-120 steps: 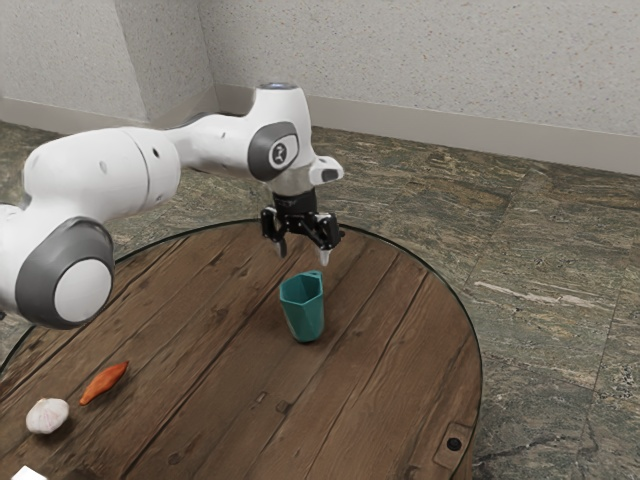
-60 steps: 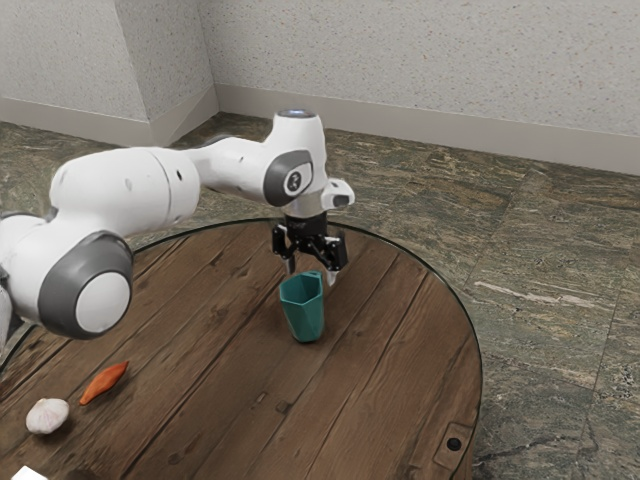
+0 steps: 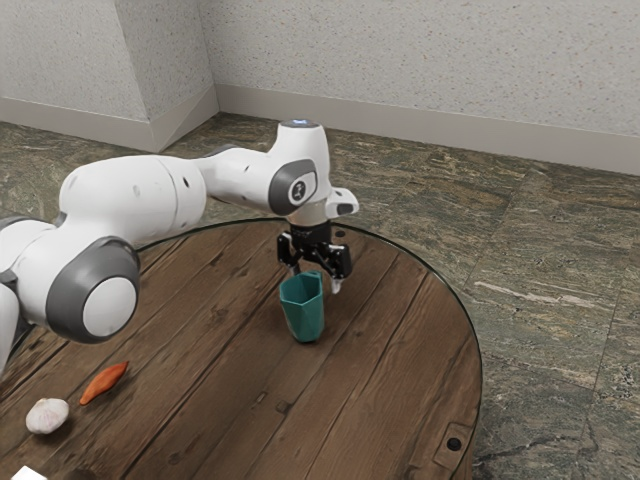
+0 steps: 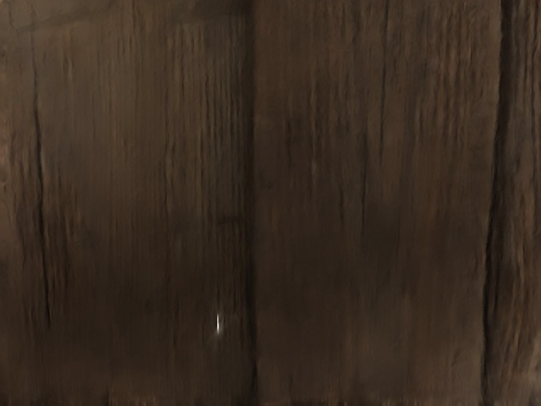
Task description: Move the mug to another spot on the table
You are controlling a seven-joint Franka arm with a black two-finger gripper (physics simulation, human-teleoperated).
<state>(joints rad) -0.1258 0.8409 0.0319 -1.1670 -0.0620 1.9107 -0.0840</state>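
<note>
Table (image 3: 380, 400): round, dark wood planks, free space on all sides of the mug. Judgement: the near centre or the exterior view's right edge would suit as a new spot. The wrist view looks down on plank grain (image 4: 254, 203).
Arm (image 3: 140, 200): comes in from the exterior view's left, wrist approx. vertical over the mug's far side. Rec.: keep the wrist plumb during descent, no sideways drift.
Mug (image 3: 304, 312): teal, upright, approx. mid-table, mouth open upward. Part of the handle can be made out at the far side of the rim. Judgement: light and tall-ish, so it could tip if nudged at the rim.
Gripper (image 3: 313, 272): black, right above the mug's far rim, not gripping. Step in hand, as judged: final approach before the grasp.
Fingers (image 3: 336, 280): spread apart. One tip sits outside the wall toward the exterior view's right, the other by the rim. Cannot tell if it is inside the mouth or behind it. Rec.: straddle the wall, go lower, then close slowly. Check the mug is square in the grip before lifting.
Orange item (image 3: 104, 382): lies near the table's edge at the exterior view's left, well apart from the mug. Avoid as a drop zone.
White item (image 3: 47, 415): just beside the orange item. Same note.
</note>
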